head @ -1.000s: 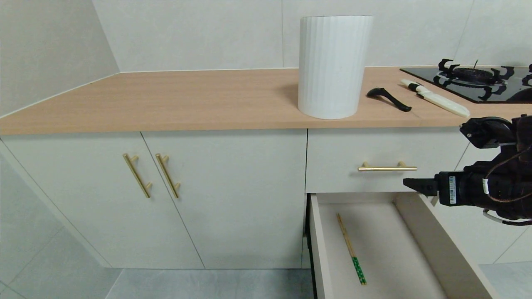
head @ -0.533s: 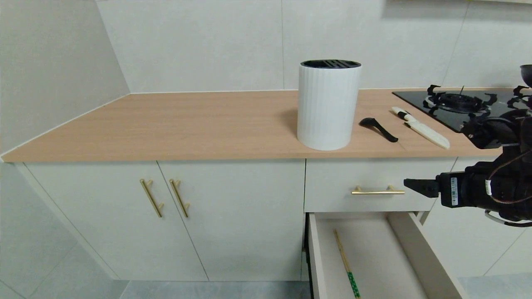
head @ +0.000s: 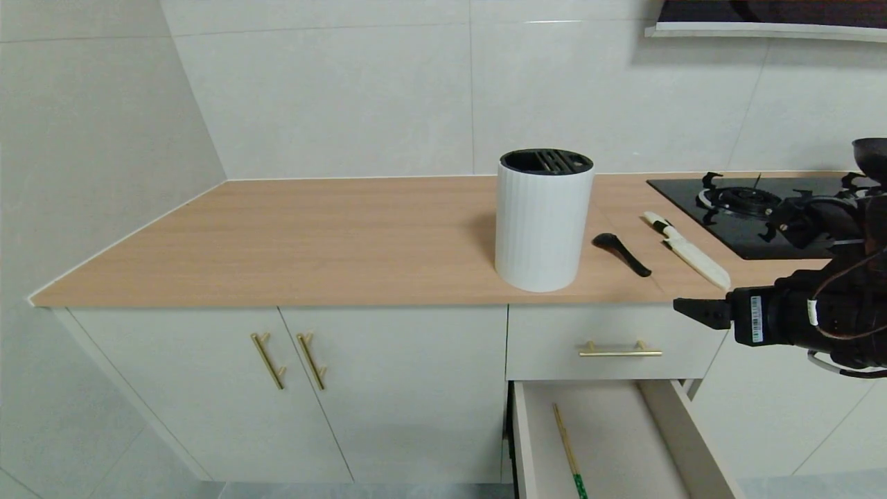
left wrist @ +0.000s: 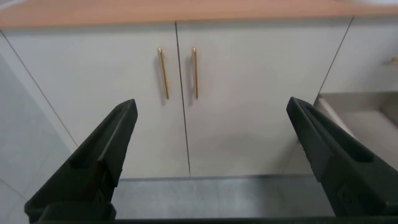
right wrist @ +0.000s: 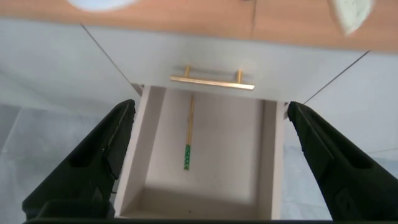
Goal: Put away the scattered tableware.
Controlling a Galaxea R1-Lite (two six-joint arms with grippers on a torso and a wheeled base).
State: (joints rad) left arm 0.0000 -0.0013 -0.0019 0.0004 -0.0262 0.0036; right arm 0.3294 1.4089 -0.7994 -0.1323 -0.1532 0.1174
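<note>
Right arm [head: 811, 320] matte black, white barcode label [head: 755, 319], thin cables [head: 842, 267]; jaws black, tapered.

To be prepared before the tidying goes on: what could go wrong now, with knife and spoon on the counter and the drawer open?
1. The knife lies with its tip near the counter front edge; a clumsy grasp by the right gripper might push it off.
2. The open drawer juts out below that gripper; a lowered arm could hit it.
3. The black spoon lies close to the white holder; the gripper may bump the holder.
</note>
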